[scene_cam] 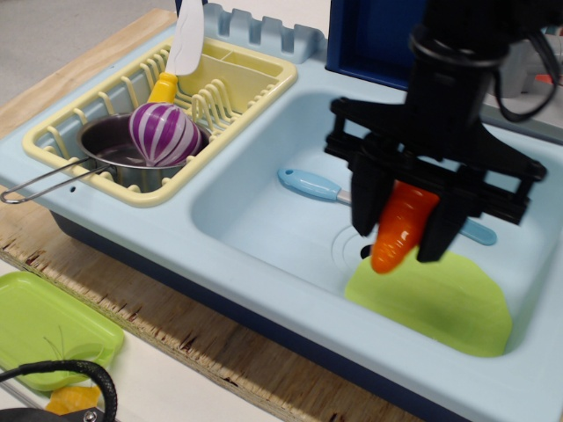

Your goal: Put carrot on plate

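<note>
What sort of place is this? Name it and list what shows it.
Probably a toy kitchen play set on a wooden tabletop: a light-blue plastic sink with a drain, a yellow dish rack holding a small pot, and a grey toy faucet behind.

I have the black arm coming down from the far right of the scene, wrist roughly vertical, fingers pointing down toward the near side. The gripper (406, 230) sits on the right of the view, its wide black crossbar spread left and right above the two fingers. Both fingers (368, 195) are closed in on the carrot (400, 228), pinching its upper part, so the tapered tip hangs free below them. The arm's upper part runs out of view.
</note>
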You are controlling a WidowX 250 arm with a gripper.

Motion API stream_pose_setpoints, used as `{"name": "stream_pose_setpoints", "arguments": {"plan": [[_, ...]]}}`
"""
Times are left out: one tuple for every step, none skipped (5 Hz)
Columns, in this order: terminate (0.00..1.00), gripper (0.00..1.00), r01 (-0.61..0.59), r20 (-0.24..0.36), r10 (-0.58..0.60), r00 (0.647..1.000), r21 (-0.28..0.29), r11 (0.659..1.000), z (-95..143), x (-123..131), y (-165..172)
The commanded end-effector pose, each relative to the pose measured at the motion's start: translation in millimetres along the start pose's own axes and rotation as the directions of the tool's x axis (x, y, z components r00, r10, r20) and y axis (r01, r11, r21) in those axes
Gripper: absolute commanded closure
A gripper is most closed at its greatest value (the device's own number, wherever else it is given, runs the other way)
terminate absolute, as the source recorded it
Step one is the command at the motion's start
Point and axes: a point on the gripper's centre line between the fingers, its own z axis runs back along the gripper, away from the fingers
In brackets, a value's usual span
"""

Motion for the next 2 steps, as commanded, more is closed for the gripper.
{"name": "stream_pose_setpoints", "arguments": {"plan": [[0.0, 1.0, 0.03, 0.032, -0.029, 0.999, -0.031, 0.999, 6.0, 1.8, -13.7], [0.0, 1.0, 0.024, -0.001, -0.024, 1.0, -0.045, 0.999, -11.1, -1.0, -10.0]]}}
